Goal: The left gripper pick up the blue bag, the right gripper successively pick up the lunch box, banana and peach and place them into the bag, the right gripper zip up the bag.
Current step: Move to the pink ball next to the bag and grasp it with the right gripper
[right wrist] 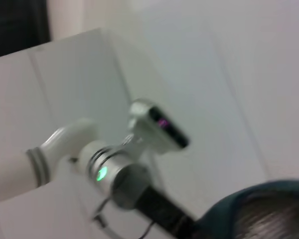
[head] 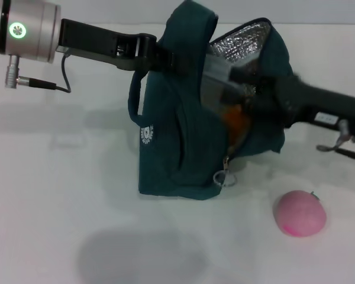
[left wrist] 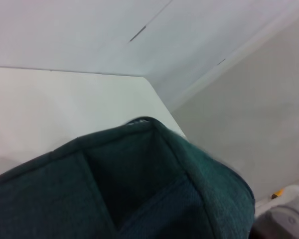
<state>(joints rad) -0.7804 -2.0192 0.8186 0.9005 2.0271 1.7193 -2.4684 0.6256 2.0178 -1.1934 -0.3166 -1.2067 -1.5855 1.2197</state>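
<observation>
While left end effector grips bag, right reaches inside.

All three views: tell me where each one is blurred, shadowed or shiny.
Head view: soft grey shadows on the white table below the dark teal fabric bag; its silver foil lining glints; the right gripper at the opening is smeared. Left wrist view: bag fabric soft, very close. Right wrist view: blurred throughout, the left arm's silver wrist streaked.
</observation>
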